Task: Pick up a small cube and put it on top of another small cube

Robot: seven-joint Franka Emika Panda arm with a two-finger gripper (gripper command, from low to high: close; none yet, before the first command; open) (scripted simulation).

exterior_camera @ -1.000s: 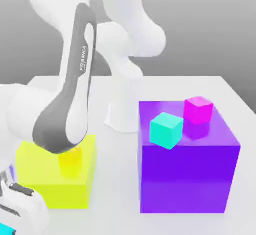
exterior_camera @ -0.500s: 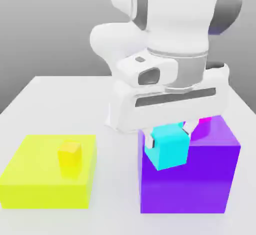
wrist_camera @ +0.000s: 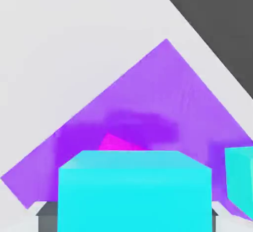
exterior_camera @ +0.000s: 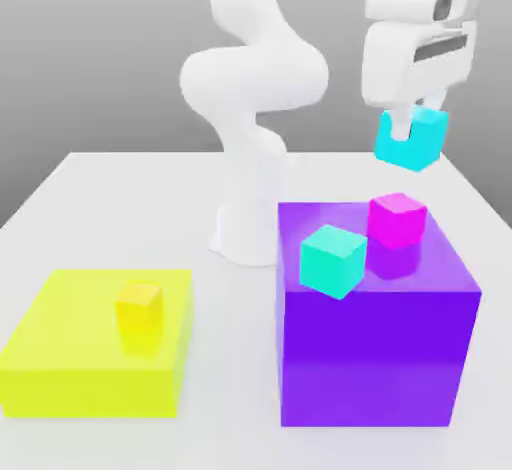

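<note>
Holding the cyan cube (exterior_camera: pixel 411 140) between the two fingers of our gripper (exterior_camera: pixel 414 123), we have it up in the air, clear of everything below. We see the fingers clamped on two opposite sides of it, and in the hand view it sits squarely between the pads, close to the camera.

Going from near to far in the exterior view, we first meet two large blocks on the pale table (exterior_camera: pixel 235 358). On the exterior view's right stands the tall purple block (exterior_camera: pixel 375 358); on the exterior view's left lies the lower yellow block (exterior_camera: pixel 90 393), well apart from it. On top of the yellow one we find a small golden-yellow cube (exterior_camera: pixel 139 305).

On the purple block's top we have the turquoise cube (exterior_camera: pixel 333 261) at the nearer edge, towards the exterior view's left, and the magenta cube (exterior_camera: pixel 397 221) farther back, near it. Our cyan cube appears above the magenta one in the exterior view, with a gap between them.

Farthest off, behind the blocks, we see the white base of our arm (exterior_camera: pixel 250 198) on the table.
</note>
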